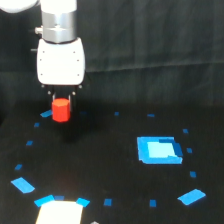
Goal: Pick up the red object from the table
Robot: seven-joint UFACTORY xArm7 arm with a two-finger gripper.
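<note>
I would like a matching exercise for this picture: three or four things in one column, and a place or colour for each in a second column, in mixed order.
Things:
1. red object
2. gripper
3. blue rectangle
4. table

Descriptions:
A. flat black surface with small blue marks
B. white body, reaching down from the top, on the exterior view's left
C. lies flat toward the exterior view's right
D. sits between the gripper's fingers

Pairs: 1-D, 2-B, 3-C, 4-A
</note>
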